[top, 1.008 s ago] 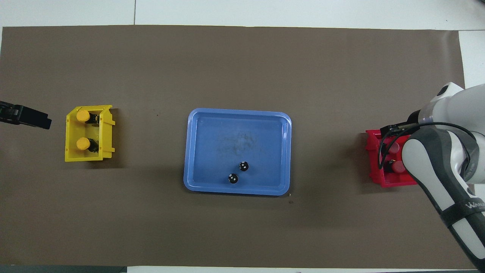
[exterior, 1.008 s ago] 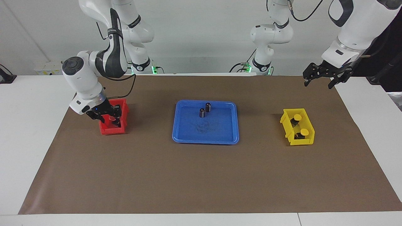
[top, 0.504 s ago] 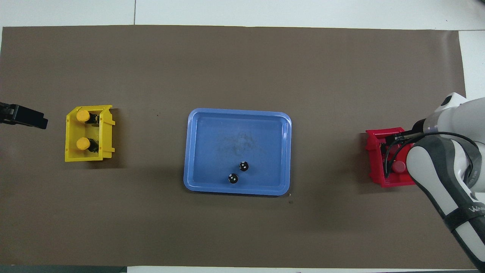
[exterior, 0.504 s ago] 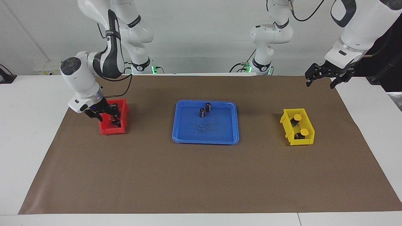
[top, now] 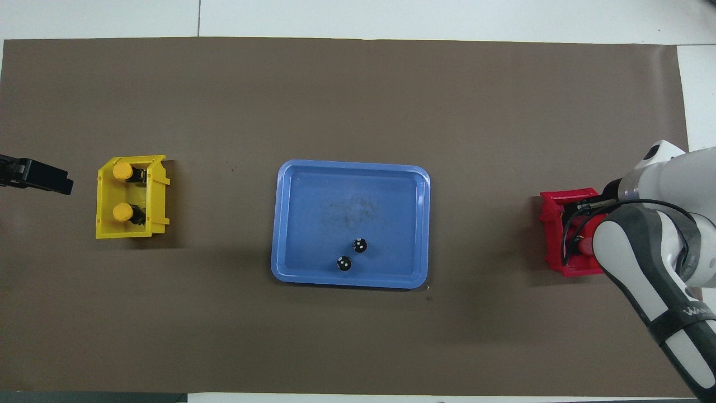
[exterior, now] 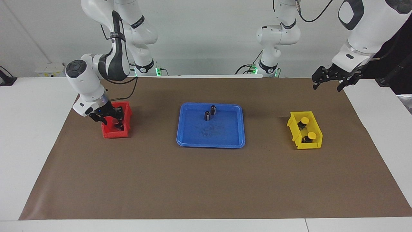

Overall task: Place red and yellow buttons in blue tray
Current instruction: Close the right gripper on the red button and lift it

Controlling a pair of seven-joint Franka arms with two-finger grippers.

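Inside the red bin [exterior: 116, 124], the right claw [exterior: 112, 120] reaches for a red button [top: 584, 244], fingers apparently apart; next, clamp and lift. Left claw [exterior: 331, 77] waits, open.

I see a blue tray [exterior: 210, 141] holding two dark cylinders [exterior: 207, 116], a yellow bin [exterior: 305, 145] with yellow-capped buttons [exterior: 305, 120], a red bin [exterior: 111, 132], brown paper [exterior: 206, 180].

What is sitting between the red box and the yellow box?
The blue tray sits between the red box and the yellow box, with two dark cylinders standing in it. Bare brown mat lies either side; the overhead view shows this best.
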